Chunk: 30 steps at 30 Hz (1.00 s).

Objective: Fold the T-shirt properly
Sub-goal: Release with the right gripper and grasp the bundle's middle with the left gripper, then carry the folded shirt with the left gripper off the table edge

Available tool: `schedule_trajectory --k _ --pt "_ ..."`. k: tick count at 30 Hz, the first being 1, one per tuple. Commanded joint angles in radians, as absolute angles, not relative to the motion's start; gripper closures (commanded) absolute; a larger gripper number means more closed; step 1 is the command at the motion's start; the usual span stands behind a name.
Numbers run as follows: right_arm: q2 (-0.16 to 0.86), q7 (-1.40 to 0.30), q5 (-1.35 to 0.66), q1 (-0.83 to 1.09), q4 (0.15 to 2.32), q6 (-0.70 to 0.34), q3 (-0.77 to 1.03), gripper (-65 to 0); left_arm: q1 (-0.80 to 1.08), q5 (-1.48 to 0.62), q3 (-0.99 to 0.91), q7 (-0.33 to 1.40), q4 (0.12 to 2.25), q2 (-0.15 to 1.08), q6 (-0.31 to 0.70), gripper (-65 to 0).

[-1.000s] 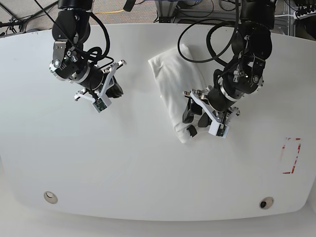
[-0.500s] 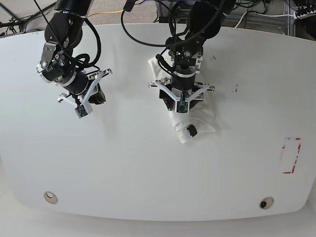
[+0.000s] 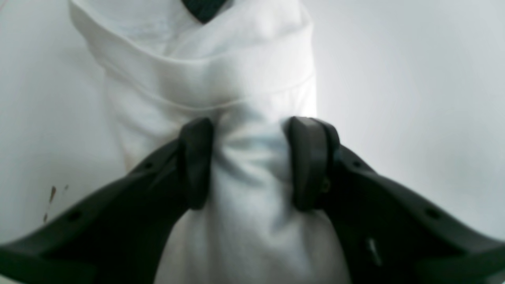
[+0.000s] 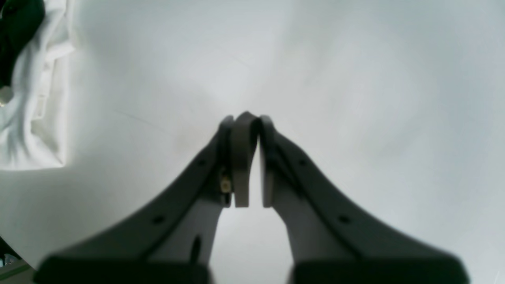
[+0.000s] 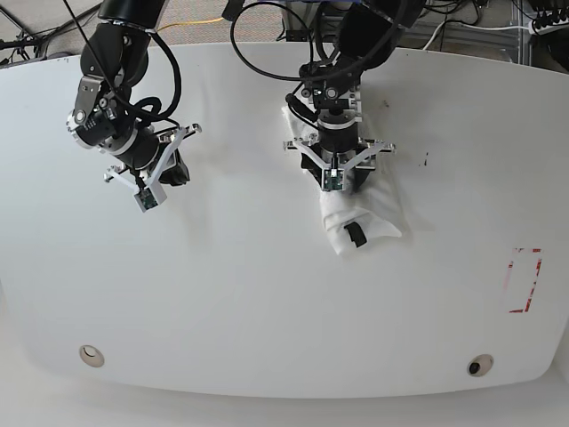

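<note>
T-shirt point(image 5: 360, 218) dragged rightward; left gripper point(image 3: 252, 161) clamps bunched cloth; right gripper point(image 4: 246, 157) clenched empty, open table point(image 5: 222, 285) around.

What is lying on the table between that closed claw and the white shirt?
Nothing: in the base view, only bare white table separates the shut right gripper from the T-shirt, which the left gripper is pinching.

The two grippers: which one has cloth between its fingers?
The left gripper, on the right in the base view, pinches a bunch of the T-shirt. The right gripper is shut on nothing, over bare table.
</note>
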<state>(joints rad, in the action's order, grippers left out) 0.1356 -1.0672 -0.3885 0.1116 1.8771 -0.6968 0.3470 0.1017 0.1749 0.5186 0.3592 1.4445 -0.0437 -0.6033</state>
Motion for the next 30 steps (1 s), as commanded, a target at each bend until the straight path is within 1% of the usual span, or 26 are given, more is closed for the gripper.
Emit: schedule_trajectory --k 1,4,8,10,12,17,19,22,26,30 --pt "0.143 -1.046 -0.404 0.099 1.896 -0.698 0.351 -3.3 0.081 0.160 0.513 0.400 1.386 -0.005 -0.553 -29.4" --pt "0.143 -1.046 -0.404 0.099 1.896 -0.698 0.351 -3.3 0.076 0.160 0.510 0.401 1.366 0.061 -0.441 -29.4" --pt "0.143 -1.046 -0.404 0.101 1.899 -0.698 0.351 -3.3 0.077 0.160 0.463 0.397 1.366 0.188 -0.239 -29.4" --pt "0.147 -1.046 -0.404 0.101 1.897 -0.698 0.351 -3.3 0.077 0.160 0.417 0.394 1.366 0.236 -0.154 -29.4" --pt "0.147 -1.046 -0.404 0.099 1.897 -0.698 0.351 -3.3 0.077 0.160 0.338 0.387 1.363 0.289 -0.051 -29.4" --pt "0.147 -1.046 -0.404 0.099 1.899 -0.698 0.351 -3.3 0.082 0.160 0.119 0.341 1.353 0.389 0.168 -29.4" --pt "0.147 -1.046 -0.404 0.099 1.900 -0.698 0.351 -3.3 0.079 0.166 0.036 0.331 1.316 0.427 0.271 -29.4" --pt "0.147 -1.046 -0.404 0.099 1.900 -0.698 0.351 -3.3 0.062 0.162 -0.041 0.323 1.227 0.504 0.397 -29.3" --pt "0.145 -1.046 -0.404 0.097 1.900 -0.698 0.351 -3.3 -0.008 0.162 -0.067 0.286 1.075 0.593 0.506 -29.3" --pt "0.143 -1.046 -0.404 0.097 1.902 -0.698 0.351 -3.3 -0.033 0.160 -0.068 0.213 0.955 0.661 0.553 -29.3"
